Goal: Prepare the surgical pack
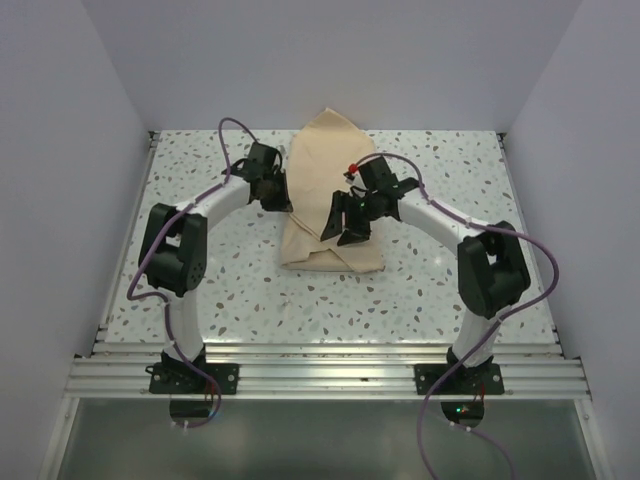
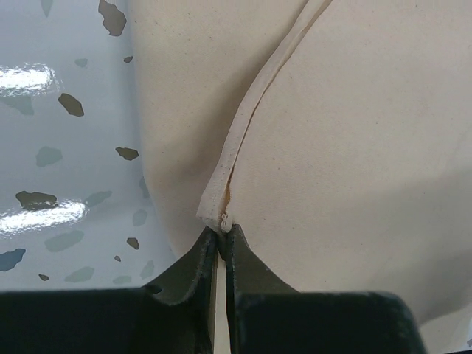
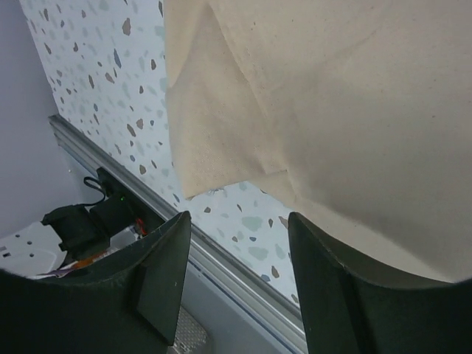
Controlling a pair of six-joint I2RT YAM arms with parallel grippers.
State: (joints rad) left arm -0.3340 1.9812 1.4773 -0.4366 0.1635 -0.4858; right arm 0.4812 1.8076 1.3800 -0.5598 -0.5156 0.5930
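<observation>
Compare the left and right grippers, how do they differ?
The left gripper is shut, pinching the hemmed edge of the cloth; the right gripper is open, gripping nothing. The left sits at the cloth's side edge, the right over its middle. Both are dark and at the same tan cloth.

The wrap [image 1: 330, 190] is seen in a plain, matte tan-beige with no pattern, and its hem [image 2: 243, 125] is shown as a paler cream strip. The table [image 1: 430, 290] is coloured glossy white and speckled with grey and brown terrazzo flecks. The arms [image 1: 208, 207] are finished in white with black joints. The left gripper [image 2: 221, 234] and right gripper [image 3: 236, 221] are rendered in dark greenish-black. Purple cables [image 1: 236, 121] are seen along both arms, and a red spot [image 1: 352, 166] is marked on the right wrist. The rail [image 1: 330, 375] is silver-grey, and the walls [image 1: 60, 150] are pale grey-lilac.
</observation>
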